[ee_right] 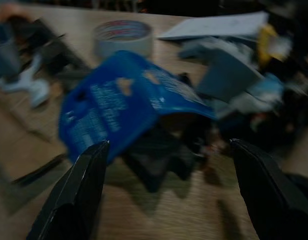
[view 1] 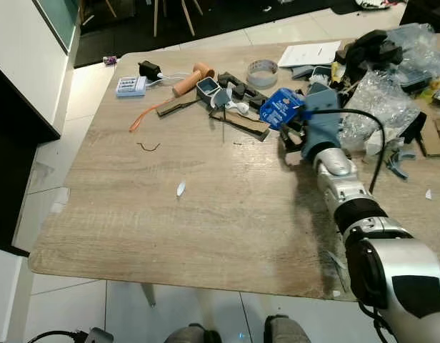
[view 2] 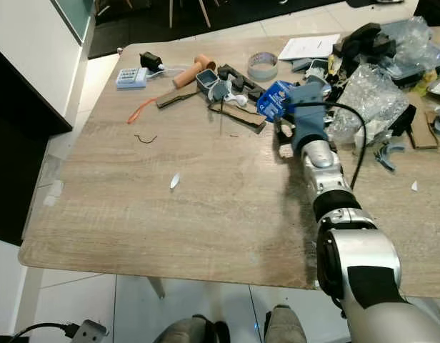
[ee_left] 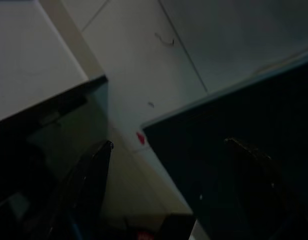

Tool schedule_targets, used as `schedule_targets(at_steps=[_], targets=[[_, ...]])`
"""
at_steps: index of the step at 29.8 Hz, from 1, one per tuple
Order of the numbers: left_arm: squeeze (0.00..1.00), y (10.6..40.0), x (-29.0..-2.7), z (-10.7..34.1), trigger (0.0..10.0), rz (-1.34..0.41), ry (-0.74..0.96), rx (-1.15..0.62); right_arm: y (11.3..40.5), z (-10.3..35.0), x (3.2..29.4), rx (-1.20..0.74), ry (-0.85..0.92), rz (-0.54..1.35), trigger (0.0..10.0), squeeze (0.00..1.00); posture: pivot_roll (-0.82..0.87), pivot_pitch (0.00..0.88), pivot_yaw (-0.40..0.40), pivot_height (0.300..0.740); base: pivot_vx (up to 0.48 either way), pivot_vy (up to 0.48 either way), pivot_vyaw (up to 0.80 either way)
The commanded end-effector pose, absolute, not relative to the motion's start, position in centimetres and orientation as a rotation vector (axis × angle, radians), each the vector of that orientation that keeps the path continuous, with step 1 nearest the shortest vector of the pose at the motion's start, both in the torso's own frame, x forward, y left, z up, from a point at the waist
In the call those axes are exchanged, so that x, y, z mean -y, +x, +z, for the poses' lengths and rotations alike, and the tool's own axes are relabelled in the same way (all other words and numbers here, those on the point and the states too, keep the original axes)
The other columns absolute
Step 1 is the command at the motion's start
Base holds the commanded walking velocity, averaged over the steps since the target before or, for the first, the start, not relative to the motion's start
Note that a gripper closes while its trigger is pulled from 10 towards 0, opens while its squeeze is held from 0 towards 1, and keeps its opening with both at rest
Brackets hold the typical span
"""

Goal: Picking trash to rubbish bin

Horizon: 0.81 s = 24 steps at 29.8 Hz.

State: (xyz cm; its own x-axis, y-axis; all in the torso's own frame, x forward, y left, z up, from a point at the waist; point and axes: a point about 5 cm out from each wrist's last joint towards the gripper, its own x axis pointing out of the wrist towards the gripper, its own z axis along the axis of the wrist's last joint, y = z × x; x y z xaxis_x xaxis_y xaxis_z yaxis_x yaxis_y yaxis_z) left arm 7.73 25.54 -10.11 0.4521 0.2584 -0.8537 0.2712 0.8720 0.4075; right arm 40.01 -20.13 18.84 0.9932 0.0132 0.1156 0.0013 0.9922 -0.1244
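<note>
pale grey-brown wood-grain desk (view 1: pixel 206 214); bright blue packet (view 1: pixel 281 107) with white print; grey tape roll (view 1: pixel 262 72); orange cord (view 1: pixel 141 116); tan cylinder (view 1: pixel 193 78); white paper (view 1: pixel 309 53); silver right arm (view 1: pixel 348 193) with black bands.

Home room, cluttered wooden table (view 1: pixel 206 214), white floor tiles (view 1: pixel 84 86), chair legs (view 1: pixel 170 18)

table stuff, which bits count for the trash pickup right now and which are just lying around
For the job:
- blue packet, right in front of the open right gripper
- small white scrap on the table
- crumpled clear plastic

Lying about:
- tape roll
- paper sheet
- white button box
- left gripper, idle in the shade
</note>
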Motion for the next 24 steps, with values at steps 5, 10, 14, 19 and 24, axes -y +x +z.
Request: schedule_targets(at_steps=[5, 10, 14, 19, 24], targets=[[0.00, 6.1, -26.7, -10.1, 10.0, -0.030, 0.579, -1.161, 39.6, 17.8, 20.4, 0.118, 0.031, -0.012, 10.0, 0.00, 0.06, 0.240, 0.185, 0.740, 0.000, 0.000, 0.00], [0.00, 5.8, -27.0, -9.9, 10.0, -0.038, 0.595, -1.155, 39.6, 18.3, 21.2, 0.131, 0.128, -0.025, 10.0, 0.00, 0.07, 0.259, 0.198, 0.740, 0.000, 0.000, 0.00], [0.00, 5.3, -27.3, -9.8, 10.0, -0.041, 0.604, -1.157, 39.9, 19.3, 21.6, 0.151, 0.155, -0.024, 10.0, 0.00, 0.08, 0.273, 0.204, 0.740, 0.000, 0.000, 0.00], [0.00, 4.7, -27.4, -9.9, 10.0, -0.043, 0.606, -1.166, 40.3, 20.3, 21.8, 0.133, 0.108, -0.027, 10.0, 0.00, 0.09, 0.283, 0.205, 0.740, 0.000, 0.000, 0.00], [0.00, 4.4, -27.3, -9.9, 10.0, -0.044, 0.602, -1.169, 40.8, 21.7, 22.5, 0.080, -0.046, -0.050, 3.0, 0.00, 0.09, 0.282, 0.202, 0.740, 0.000, 0.000, 0.00]])
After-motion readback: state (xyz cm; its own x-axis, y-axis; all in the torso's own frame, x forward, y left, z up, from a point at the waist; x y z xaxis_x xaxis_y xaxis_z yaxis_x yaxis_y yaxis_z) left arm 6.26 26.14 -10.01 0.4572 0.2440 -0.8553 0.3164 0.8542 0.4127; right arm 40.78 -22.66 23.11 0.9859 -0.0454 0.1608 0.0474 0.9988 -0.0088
